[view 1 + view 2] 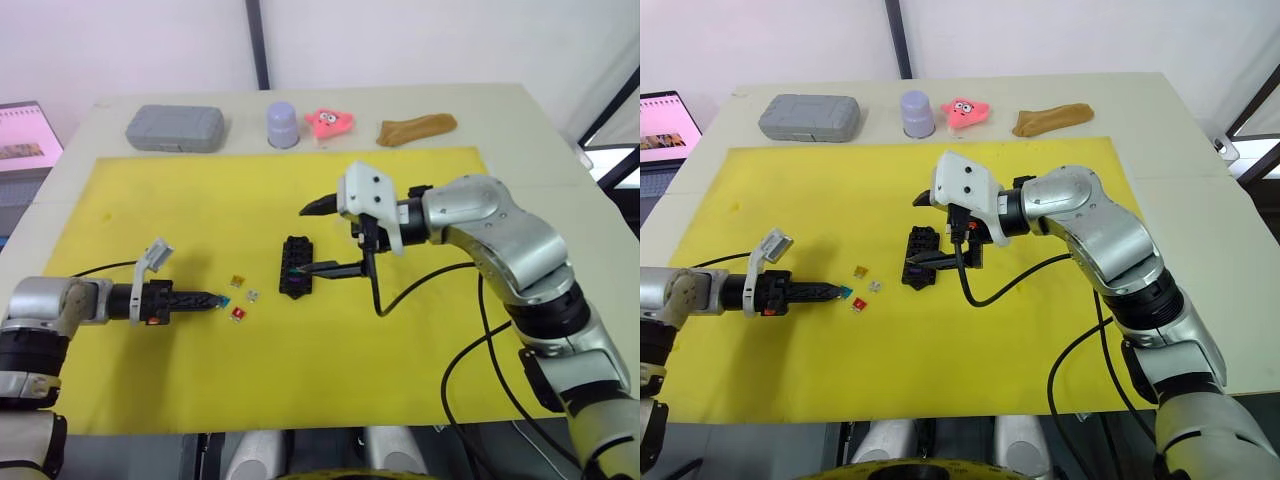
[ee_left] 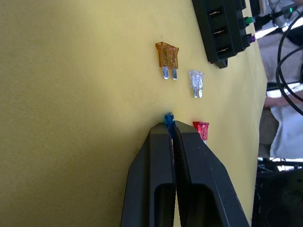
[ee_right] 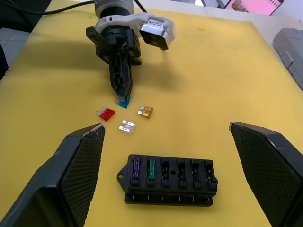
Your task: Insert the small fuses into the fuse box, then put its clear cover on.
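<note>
Black fuse box point(image 3: 168, 181), yellow mat point(image 1: 300, 380)

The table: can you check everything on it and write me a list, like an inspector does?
Surface: yellow mat on a pale table.
Job's things: fuse box holds purple and green fuses; orange fuse, pale fuse and red fuse lie loose; clear cover nothing seen.
Clutter: grey case, lilac cup, pink toy, brown cloth.
Grippers: left gripper shut on blue fuse; right gripper open above the fuse box.
Cables: black cables by the right arm.
Surroundings: laptop beside the table.
</note>
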Robot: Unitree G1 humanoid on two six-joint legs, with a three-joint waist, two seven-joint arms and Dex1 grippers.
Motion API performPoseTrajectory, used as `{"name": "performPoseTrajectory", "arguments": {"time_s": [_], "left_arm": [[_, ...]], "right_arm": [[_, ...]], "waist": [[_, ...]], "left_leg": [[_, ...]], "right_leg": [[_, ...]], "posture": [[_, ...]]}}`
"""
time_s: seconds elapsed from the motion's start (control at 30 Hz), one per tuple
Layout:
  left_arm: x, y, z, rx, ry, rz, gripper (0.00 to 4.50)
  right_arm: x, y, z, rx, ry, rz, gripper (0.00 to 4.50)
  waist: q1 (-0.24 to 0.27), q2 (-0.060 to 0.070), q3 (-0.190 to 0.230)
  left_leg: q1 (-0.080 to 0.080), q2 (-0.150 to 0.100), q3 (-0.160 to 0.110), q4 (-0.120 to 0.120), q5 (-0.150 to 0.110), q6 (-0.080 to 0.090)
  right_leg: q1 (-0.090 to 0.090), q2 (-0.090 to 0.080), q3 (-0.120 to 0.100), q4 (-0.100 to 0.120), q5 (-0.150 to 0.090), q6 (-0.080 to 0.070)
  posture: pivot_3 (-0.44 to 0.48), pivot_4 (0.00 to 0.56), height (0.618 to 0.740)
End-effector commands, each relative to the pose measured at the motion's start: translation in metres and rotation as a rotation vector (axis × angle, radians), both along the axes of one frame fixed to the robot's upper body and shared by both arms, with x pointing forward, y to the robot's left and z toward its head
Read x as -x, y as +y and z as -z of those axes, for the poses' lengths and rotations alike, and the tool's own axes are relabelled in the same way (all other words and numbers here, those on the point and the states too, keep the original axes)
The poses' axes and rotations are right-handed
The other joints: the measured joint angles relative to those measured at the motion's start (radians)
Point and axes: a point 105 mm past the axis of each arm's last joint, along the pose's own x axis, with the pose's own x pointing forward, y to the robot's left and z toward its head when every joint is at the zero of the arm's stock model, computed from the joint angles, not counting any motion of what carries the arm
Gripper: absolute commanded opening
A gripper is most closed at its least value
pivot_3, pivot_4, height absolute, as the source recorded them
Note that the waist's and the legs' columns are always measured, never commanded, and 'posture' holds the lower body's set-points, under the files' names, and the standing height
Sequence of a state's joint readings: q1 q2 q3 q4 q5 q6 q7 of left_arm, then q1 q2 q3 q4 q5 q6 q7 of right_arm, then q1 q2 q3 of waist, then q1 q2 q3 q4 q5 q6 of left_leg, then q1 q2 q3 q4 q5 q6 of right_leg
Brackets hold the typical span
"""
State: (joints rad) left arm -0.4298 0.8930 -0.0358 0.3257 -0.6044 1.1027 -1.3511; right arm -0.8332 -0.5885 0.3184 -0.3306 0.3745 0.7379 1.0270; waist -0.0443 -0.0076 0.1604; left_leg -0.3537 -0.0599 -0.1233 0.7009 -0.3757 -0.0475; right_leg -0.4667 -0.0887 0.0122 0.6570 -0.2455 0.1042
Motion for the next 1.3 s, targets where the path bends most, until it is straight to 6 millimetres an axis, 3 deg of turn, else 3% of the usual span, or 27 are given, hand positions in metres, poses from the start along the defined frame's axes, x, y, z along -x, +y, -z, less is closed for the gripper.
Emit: {"name": "performPoseTrajectory", "arguments": {"time_s": [0.03,0.1,0.2,0.4,0.57,0.73,0.83,0.9,1.17,1.3], "left_arm": [[0.0,0.004,0.002,-0.021,0.002,-0.02,0.01],[-0.002,0.001,-0.012,-0.003,-0.108,0.008,0.01],[-0.003,-0.011,-0.049,0.074,-0.341,0.064,0.01],[0.008,-0.031,-0.096,0.107,-0.529,0.173,0.01],[0.013,-0.056,-0.126,0.128,-0.659,0.281,0.01],[0.013,-0.074,-0.142,0.167,-0.73,0.347,0.01],[0.015,-0.083,-0.148,0.183,-0.755,0.385,0.0],[0.015,-0.087,-0.149,0.19,-0.763,0.397,0.0],[0.012,-0.093,-0.148,0.195,-0.769,0.414,0.0],[0.012,-0.093,-0.148,0.194,-0.771,0.414,0.0]], "right_arm": [[0.003,0.003,-0.014,-0.02,-0.059,-0.016,4.5],[0.004,0.002,-0.013,-0.021,-0.05,-0.013,4.5],[0.007,-0.003,-0.009,-0.033,-0.007,-0.002,4.5],[0.015,-0.007,-0.01,-0.144,0.192,0.018,4.5],[0.022,-0.006,-0.02,-0.265,0.396,0.01,4.5],[0.024,-0.003,-0.025,-0.289,0.442,0.007,4.5],[0.024,-0.001,-0.029,-0.308,0.452,0.006,3.63],[0.025,0.001,-0.029,-0.307,0.459,0.006,2.64],[0.025,0.011,-0.031,-0.324,0.489,0.008,2.64],[0.024,0.012,-0.032,-0.323,0.488,0.011,1.35]], "waist": [[0.0,0.0,0.0],[0.0,0.0,0.0],[0.002,0.0,0.0],[0.003,0.0,0.0],[0.002,0.0,0.0],[0.0,0.0,0.0],[-0.001,0.0,0.0],[-0.001,0.0,0.0],[-0.001,0.0,0.0],[-0.001,0.0,0.0]], "left_leg": [[0.0,0.0,0.0,0.0,0.0,0.0],[0.0,0.0,0.0,0.0,0.0,0.0],[-0.001,0.0,0.0,0.0,0.0,0.0],[-0.002,0.0,-0.001,0.001,0.0,0.0],[-0.001,0.001,-0.001,0.0,0.0,0.0],[-0.001,0.0,-0.001,0.0,0.0,0.0],[-0.001,0.0,-0.001,0.0,0.0,0.0],[-0.001,0.001,-0.001,0.0,0.0,0.0],[-0.001,0.001,-0.001,0.0,0.0,0.0],[-0.001,0.001,-0.001,0.0,0.0,0.0]], "right_leg": [[0.0,0.0,0.0,0.0,0.0,0.0],[0.0,0.0,0.0,0.0,0.0,0.0],[-0.001,0.0,0.0,0.0,0.0,0.0],[0.0,-0.002,0.0,-0.001,0.0,0.0],[0.0,-0.002,0.0,-0.001,0.0,0.0],[0.0,-0.002,0.0,-0.001,0.0,0.0],[0.0,0.0,0.0,-0.001,0.0,0.0],[0.0,0.0,0.0,-0.001,0.0,0.0],[0.0,0.0,0.0,-0.001,0.0,0.0],[0.0,0.0,0.0,-0.001,0.0,0.0]], "posture": [[0.0,0.15,0.74],[0.0,0.15,0.74],[0.0,0.15,0.74],[0.0,0.15,0.74],[0.0,0.15,0.74],[0.0,0.15,0.74],[0.0,0.15,0.74],[0.0,0.15,0.74],[0.0,0.15,0.74],[0.0,0.15,0.74]]}}
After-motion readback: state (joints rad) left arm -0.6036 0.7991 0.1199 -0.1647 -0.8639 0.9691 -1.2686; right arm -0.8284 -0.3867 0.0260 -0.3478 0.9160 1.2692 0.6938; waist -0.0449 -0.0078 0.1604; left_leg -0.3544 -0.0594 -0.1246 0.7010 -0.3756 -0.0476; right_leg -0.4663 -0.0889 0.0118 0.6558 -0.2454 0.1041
